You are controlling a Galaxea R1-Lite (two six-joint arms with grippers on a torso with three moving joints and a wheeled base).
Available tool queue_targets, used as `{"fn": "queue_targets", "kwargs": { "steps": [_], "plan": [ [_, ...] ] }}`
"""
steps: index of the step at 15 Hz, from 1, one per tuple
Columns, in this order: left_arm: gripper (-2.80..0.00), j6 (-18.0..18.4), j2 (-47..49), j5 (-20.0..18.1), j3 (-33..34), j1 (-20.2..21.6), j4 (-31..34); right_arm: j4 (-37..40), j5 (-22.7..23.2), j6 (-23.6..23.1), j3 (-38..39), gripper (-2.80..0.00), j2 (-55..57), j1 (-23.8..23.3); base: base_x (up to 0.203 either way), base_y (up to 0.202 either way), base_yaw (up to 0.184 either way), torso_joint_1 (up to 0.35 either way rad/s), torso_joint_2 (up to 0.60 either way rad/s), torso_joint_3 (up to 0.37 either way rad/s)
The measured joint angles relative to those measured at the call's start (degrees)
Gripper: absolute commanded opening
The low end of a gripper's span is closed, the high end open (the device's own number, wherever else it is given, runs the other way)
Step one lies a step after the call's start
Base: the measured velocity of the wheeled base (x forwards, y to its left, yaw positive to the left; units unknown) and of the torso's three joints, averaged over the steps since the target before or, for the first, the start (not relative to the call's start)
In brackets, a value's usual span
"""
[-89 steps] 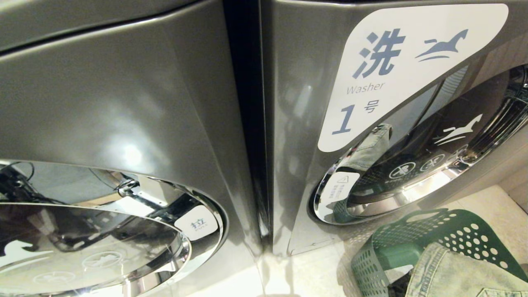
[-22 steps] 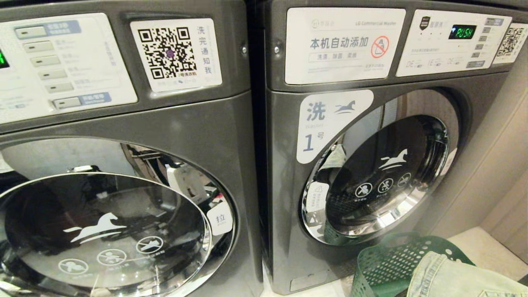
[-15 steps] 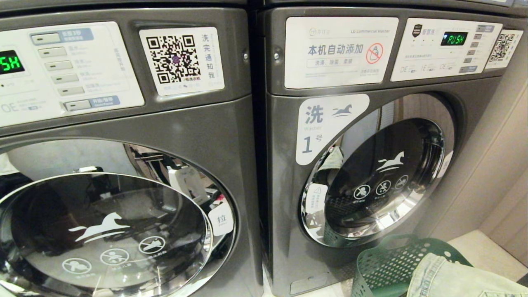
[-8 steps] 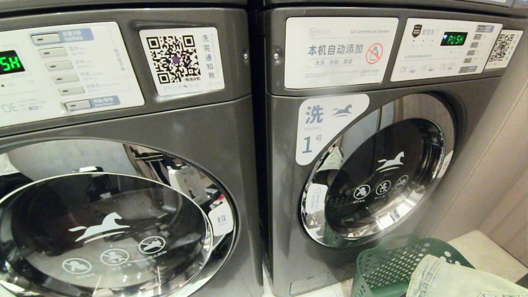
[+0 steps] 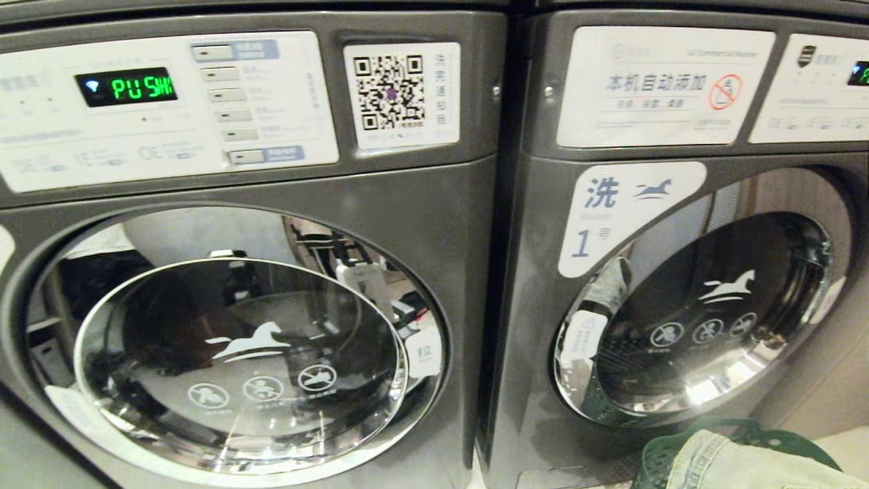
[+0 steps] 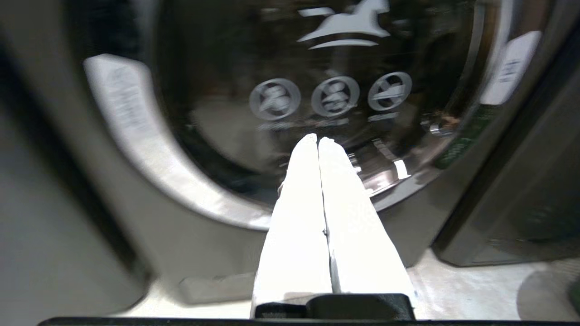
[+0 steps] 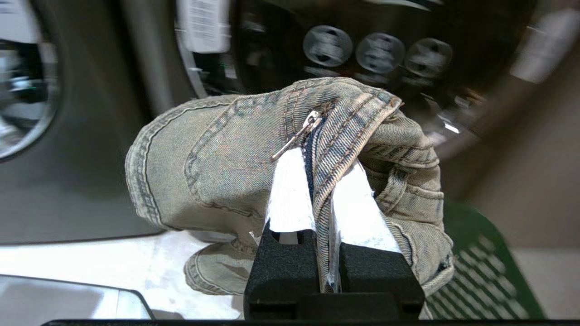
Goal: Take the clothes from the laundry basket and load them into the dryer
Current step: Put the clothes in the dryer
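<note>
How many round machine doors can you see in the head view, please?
2: the left door fills the lower left, the right door sits at the right beside the "1" sticker. Both are shut.

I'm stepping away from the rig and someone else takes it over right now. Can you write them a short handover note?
Right end effector: shut on the jeans, held up in front of the right machine.
Left end effector: shut, empty, pointing at the left machine's door.
Laundry basket: on the floor by the right machine.
Done: jeans picked up.
Left: both doors look closed; one needs opening, then the jeans go in. Whether more clothes remain in the basket cannot be seen.
</note>
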Motion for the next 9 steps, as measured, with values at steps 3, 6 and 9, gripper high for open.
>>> {"fn": "queue_targets", "kwargs": {
  "steps": [3,6,9],
  "plan": [
    [-2.80,0.00,0.00,0.01,0.00,-0.05,0.00,0.01,0.02,0.26,0.02,-2.80,0.00,-0.04,0.000,-0.007,0.151,0.004,0.00,0.004],
    [-2.80,0.00,0.00,0.00,0.00,-0.05,0.02,-0.06,-0.03,0.51,0.09,-2.80,0.00,-0.02,0.001,-0.002,0.031,-0.001,0.00,0.001],
    [-2.80,-0.07,0.00,-0.01,0.00,0.03,0.01,-0.04,-0.12,0.55,0.09,-2.80,0.00,0.00,0.000,0.047,-0.008,0.001,0.00,0.001]
  ]
}}
